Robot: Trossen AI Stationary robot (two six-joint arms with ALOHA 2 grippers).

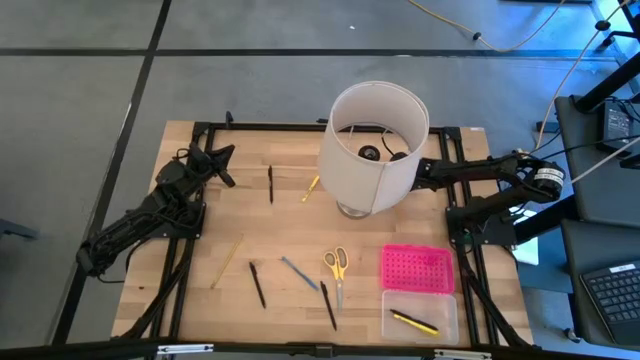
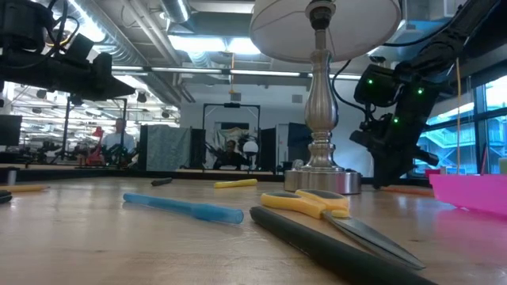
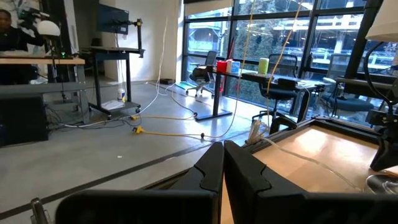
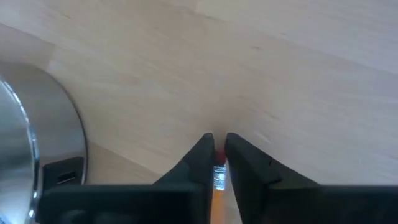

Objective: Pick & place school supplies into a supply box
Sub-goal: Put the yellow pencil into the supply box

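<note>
The supply box lies near the table's near right corner: pink dotted lid [image 1: 417, 268], clear base [image 1: 420, 315] with a yellow-and-black stick [image 1: 413, 322] in it. Yellow-handled scissors [image 1: 335, 265], a grey-blue pen [image 1: 298, 273], black pens [image 1: 257, 283] [image 1: 328, 305] [image 1: 270, 183] and pencils [image 1: 228, 260] [image 1: 311, 188] lie flat on the wood. My right gripper [image 4: 219, 146] is low beside the lamp base [image 4: 31, 143], shut on a pencil; in the high view the lampshade hides it. My left gripper [image 3: 222, 155] is shut and holds nothing, raised near the far left corner [image 1: 222, 158]. My right gripper pinches a yellow pencil between its two fingertips at the eraser end [image 4: 219, 169], where the red eraser and silver ferrule show. The fingers point down at the wood, and the pencil's shaft [image 4: 217, 202] runs back under them. Whether it is lifted clear I cannot tell.
A tall lamp with a big white shade [image 1: 372, 148] and silver base [image 2: 321, 180] stands mid-table, close to my right gripper. The table has a black frame along its edges [image 1: 300, 127]. Bare wood lies between the lamp and the pink lid. People show far off in the room.
</note>
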